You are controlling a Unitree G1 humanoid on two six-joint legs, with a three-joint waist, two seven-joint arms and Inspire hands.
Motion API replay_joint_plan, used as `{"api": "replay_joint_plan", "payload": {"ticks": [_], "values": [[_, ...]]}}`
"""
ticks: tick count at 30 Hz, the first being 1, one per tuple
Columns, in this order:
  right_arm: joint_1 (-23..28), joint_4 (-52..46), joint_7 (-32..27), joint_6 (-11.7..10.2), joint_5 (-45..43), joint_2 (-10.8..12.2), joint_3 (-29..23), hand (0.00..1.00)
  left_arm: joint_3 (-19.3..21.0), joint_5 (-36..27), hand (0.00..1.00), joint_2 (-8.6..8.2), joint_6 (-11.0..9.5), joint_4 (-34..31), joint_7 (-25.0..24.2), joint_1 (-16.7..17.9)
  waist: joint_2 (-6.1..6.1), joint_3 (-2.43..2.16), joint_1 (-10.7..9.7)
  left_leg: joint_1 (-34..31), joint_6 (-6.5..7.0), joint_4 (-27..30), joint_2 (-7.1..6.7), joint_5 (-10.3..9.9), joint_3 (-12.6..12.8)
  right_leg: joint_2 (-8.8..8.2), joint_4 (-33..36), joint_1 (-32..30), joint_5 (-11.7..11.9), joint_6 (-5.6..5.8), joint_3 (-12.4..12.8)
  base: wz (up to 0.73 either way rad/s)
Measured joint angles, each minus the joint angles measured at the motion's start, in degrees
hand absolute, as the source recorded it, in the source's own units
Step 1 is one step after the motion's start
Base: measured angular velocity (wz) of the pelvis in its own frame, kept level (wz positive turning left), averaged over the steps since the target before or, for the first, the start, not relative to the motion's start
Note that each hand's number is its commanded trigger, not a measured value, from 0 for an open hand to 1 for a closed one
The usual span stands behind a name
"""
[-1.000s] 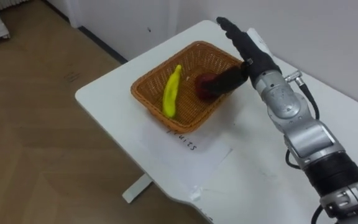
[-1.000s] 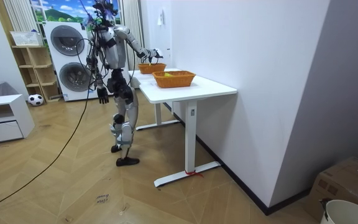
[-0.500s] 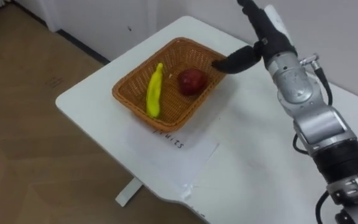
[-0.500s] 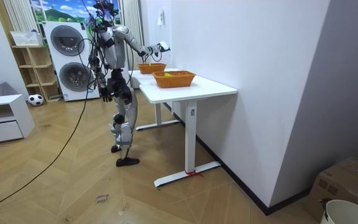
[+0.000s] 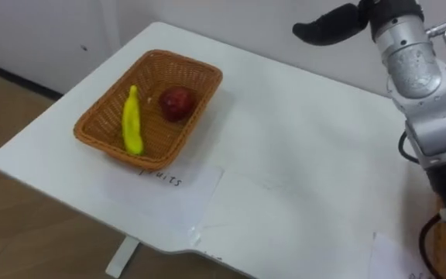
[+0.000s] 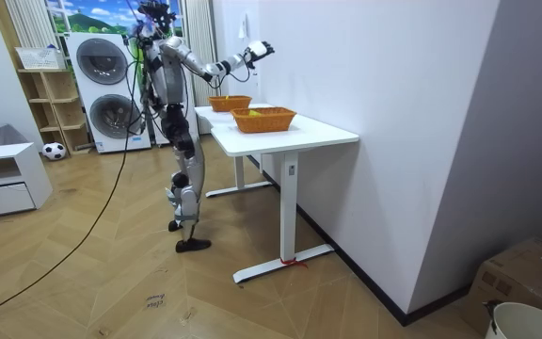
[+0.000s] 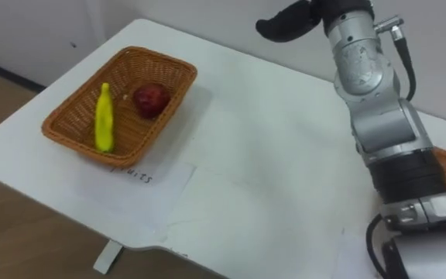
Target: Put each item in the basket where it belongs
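The white table (image 5: 300, 155) stands by a pale wall. On it I see a brown woven basket (image 5: 108, 150) with 2 fruits inside: a long yellow banana (image 5: 132, 122) and a round red apple (image 5: 176, 102), lying just beside each other. My right robot hand (image 5: 327, 29) is up high over the table's far side, thumb sticking out straight, holding nothing. I think the banana is light and soft, so I'd take it gently round its middle. The apple is smooth and may roll, so I'd cup its sides.
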Motion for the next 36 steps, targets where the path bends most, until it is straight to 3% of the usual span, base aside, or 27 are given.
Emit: {"api": "replay_joint_plan", "payload": {"ticks": [7, 12, 19, 22, 28, 32, 34, 36], "values": [[1.75, -4.97, -2.05, -0.30, 1.62, -5.97, -6.77, 0.00, 0.87, 0.00, 0.00, 0.58, -2.31, 0.01, 0.16, -0.45, -0.48, -0.18, -4.60, 0.67, -0.84, 0.04, 1.02, -0.43, 2.24, 1.02, -0.10, -0.67, 0.22, -0.35, 1.08, -0.20], [9.50, -7.41, -4.25, -0.80, 2.64, -6.37, -14.25, 0.00, 2.02, 0.15, 0.00, 1.03, -2.83, 0.26, 1.47, -0.20, -0.86, -0.34, -6.27, 1.33, -0.88, 0.03, 1.03, -0.46, 3.36, 1.06, -0.32, -0.51, 0.23, -0.36, 2.38, -0.14], [20.50, -7.60, -8.35, -1.22, 10.72, -6.41, -25.13, 0.00, 4.39, -0.29, 0.00, 1.71, -5.45, 1.34, 5.49, 3.04, -0.75, -0.34, -10.57, 1.75, -1.31, -0.88, 1.73, -0.73, 4.66, 1.98, -1.13, -0.67, 0.51, -0.52, 3.53, -0.07], [25.89, -7.97, -13.19, -2.50, 13.60, -6.40, -29.87, 0.00, 4.44, -0.18, 0.00, 1.69, -6.12, 3.55, 7.25, 4.45, -0.50, -0.31, -10.66, 3.21, -1.72, -1.59, 2.20, -1.01, 6.36, 2.48, -1.06, -0.39, 0.62, -0.70, 4.46, -0.26], [36.79, -8.06, -21.32, -4.97, 22.48, -6.13, -33.86, 0.00, 4.43, -0.33, 0.00, 1.69, -6.12, 4.54, 8.90, 5.92, -0.13, -0.18, -11.72, 3.32, -2.12, -1.80, 2.80, -1.33, 7.54, 3.07, -1.10, -0.72, 0.83, -1.04, 5.02, -0.12], [42.09, -8.04, -25.59, -5.25, 24.96, -3.27, -37.12, 0.00, 4.87, -0.11, 0.00, 1.26, -6.12, 4.51, 9.22, 5.86, 0.20, -0.15, -12.10, 3.72, -2.14, -1.97, 2.92, -1.33, 8.15, 3.23, -1.11, -0.72, 0.86, -1.10, 5.46, -0.07], [44.04, -7.16, -27.80, -5.88, 26.60, -1.27, -39.84, 0.00, 6.53, -0.01, 0.00, 0.05, -6.04, 4.48, 10.57, 6.23, 0.50, -0.09, -13.03, 3.72, -2.15, -2.02, 2.86, -1.35, 8.14, 3.18, -1.13, -0.71, 0.87, -1.10, 5.38, -0.02], [45.66, -5.33, -29.53, -6.15, 29.04, -0.92, -40.88, 0.00, 6.71, 0.01, 0.00, -0.09, -5.92, 4.49, 10.86, 6.07, 0.52, -0.07, -13.36, 3.73, -2.16, -2.04, 2.84, -1.35, 8.18, 3.20, -1.14, -0.79, 0.86, -1.11, 5.50, -0.02]]}}
